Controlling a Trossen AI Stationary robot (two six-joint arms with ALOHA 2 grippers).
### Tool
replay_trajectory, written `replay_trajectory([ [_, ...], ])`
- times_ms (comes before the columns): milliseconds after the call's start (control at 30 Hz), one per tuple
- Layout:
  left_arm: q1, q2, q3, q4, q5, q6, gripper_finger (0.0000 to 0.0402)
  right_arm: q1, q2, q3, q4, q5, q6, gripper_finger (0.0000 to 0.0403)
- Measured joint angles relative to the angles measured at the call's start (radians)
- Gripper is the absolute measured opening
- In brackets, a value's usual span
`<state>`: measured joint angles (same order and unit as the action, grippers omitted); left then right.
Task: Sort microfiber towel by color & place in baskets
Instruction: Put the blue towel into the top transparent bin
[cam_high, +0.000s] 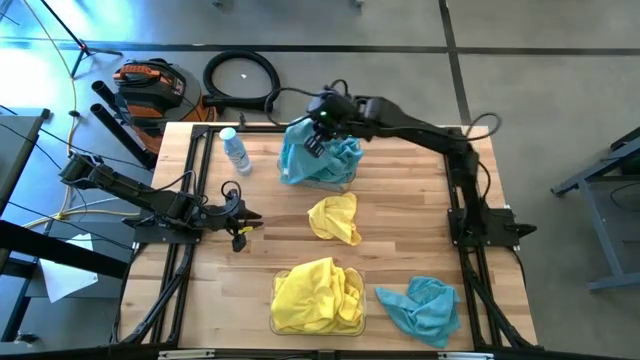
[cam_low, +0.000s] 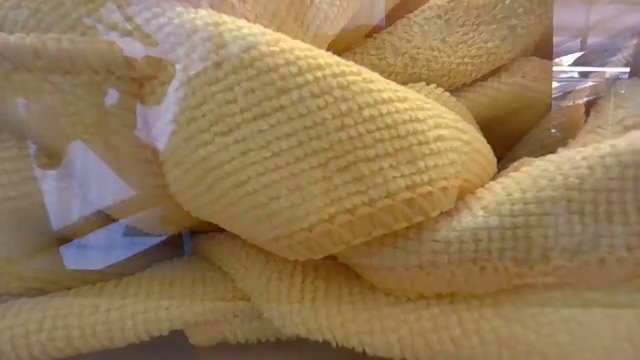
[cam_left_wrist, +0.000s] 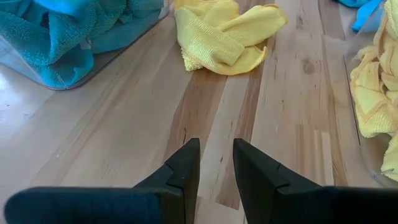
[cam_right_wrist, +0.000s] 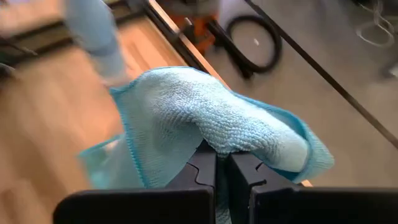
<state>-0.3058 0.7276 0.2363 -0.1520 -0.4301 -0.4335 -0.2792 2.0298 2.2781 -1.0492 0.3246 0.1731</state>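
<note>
The bench (cam_high: 400, 210) is a rectangular top of pale wood planks with visible grain and knots, edged by black metal framing. It stands on a grey concrete floor (cam_high: 540, 90) crossed by dark seams. On the floor beyond the far edge lie a coiled black hose (cam_high: 240, 76) and an orange-and-black tool (cam_high: 150, 85).

A small clear water bottle (cam_high: 235, 150) stands near the far left corner of the bench.

The far basket (cam_high: 318, 168), clear plastic with rounded corners, sits at the far centre and holds teal-blue towels (cam_left_wrist: 56, 31) of looped, nubby pile. The near basket (cam_high: 318, 300), of the same type, sits at the near centre and is heaped with yellow towels (cam_low: 320, 160); the low view shows their coarse ribbed weave and stitched hems at close range.

One loose yellow towel (cam_high: 335, 218) lies crumpled on bare wood between the two baskets. One loose teal towel (cam_high: 425, 305) lies crumpled just right of the near basket.

The right pincer (cam_right_wrist: 221, 163) is above the far basket, jaws clamped on a fold of a pale teal towel (cam_right_wrist: 217, 118), which drapes over the fingers.

The left pincer (cam_left_wrist: 216, 163) is low over the left side of the bench, jaws at a narrow gap, holding nothing.
</note>
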Motion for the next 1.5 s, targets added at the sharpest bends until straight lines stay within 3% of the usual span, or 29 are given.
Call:
replay_trajectory([
  [167, 0.000, 0.000, 0.000, 0.000, 0.000, 0.000, 0.0085, -0.034, 0.096, 0.017, 0.002, 0.009, -0.002, 0.0000],
  [467, 0.000, 0.000, 0.000, 0.000, 0.000, 0.000, 0.0085, -0.054, 0.272, 0.017, 0.038, -0.170, -0.024, 0.0000],
  [867, 0.000, 0.000, 0.000, 0.000, 0.001, 0.000, 0.0085, -0.088, 0.481, 0.022, 0.057, -0.288, 0.009, 0.0019],
  [1200, 0.000, 0.000, 0.000, 0.000, 0.001, -0.008, 0.0085, -0.088, 0.497, 0.067, 0.043, -0.301, 0.030, 0.0121],
  [1500, 0.000, 0.000, 0.000, -0.007, 0.001, -0.008, 0.0085, -0.086, 0.374, 0.048, 0.005, -0.317, 0.028, 0.0129],
])
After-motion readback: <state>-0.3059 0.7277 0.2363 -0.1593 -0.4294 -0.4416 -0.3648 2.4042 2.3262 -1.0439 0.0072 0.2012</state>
